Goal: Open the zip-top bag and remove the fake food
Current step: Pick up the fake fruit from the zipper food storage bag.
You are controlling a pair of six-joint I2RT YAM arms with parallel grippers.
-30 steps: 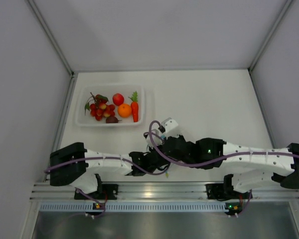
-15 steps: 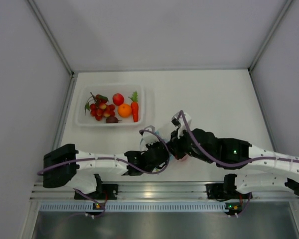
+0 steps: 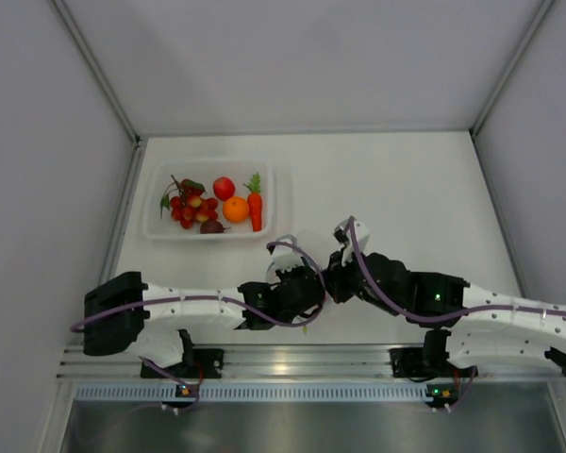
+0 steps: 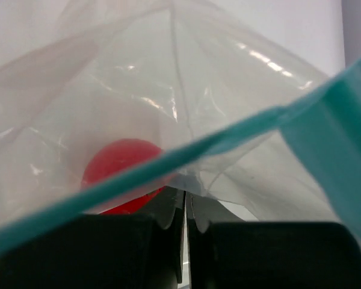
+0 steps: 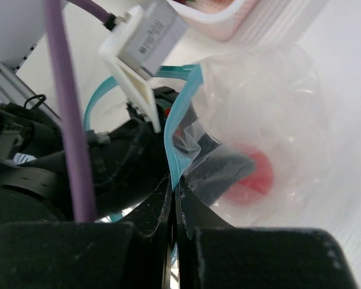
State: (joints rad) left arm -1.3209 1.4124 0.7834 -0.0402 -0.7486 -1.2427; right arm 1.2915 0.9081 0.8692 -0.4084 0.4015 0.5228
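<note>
The task looks close to its end, but it is not finished. Most of the fake food [image 3: 235,209] lies in the clear tray [image 3: 151,229] toward the far left corner of the surface [image 3: 406,189]: the berry cluster [image 3: 185,209], a red fruit [image 3: 224,188], the orange, the carrot [image 3: 256,211] and a small dark piece [image 3: 210,226].

The zip-top bag [image 4: 168,90] is near the near edge of the surface, about at its middle, between the two arms. In the top view the arms hide it almost completely. The left pincer [image 4: 185,212] is clenched, with its fingers almost together, and they reach through the mouth into the bag, beside the red fruit. The right pincer [image 5: 175,195] is also clenched, on the teal zip strip [image 5: 182,114] at one lip.

In the right wrist view the strip makes an open loop, so the mouth of the bag appears to be parted at least partly. How wide it is open cannot be told.

One red round fruit [image 4: 121,171] is inside the bag, and both wrist views show it through the film. No other piece can be seen in the bag, although folds and glare hide some of it.

What is left, by this judgement, is to get this last fruit out, while only the right pincer holds the bag.
</note>
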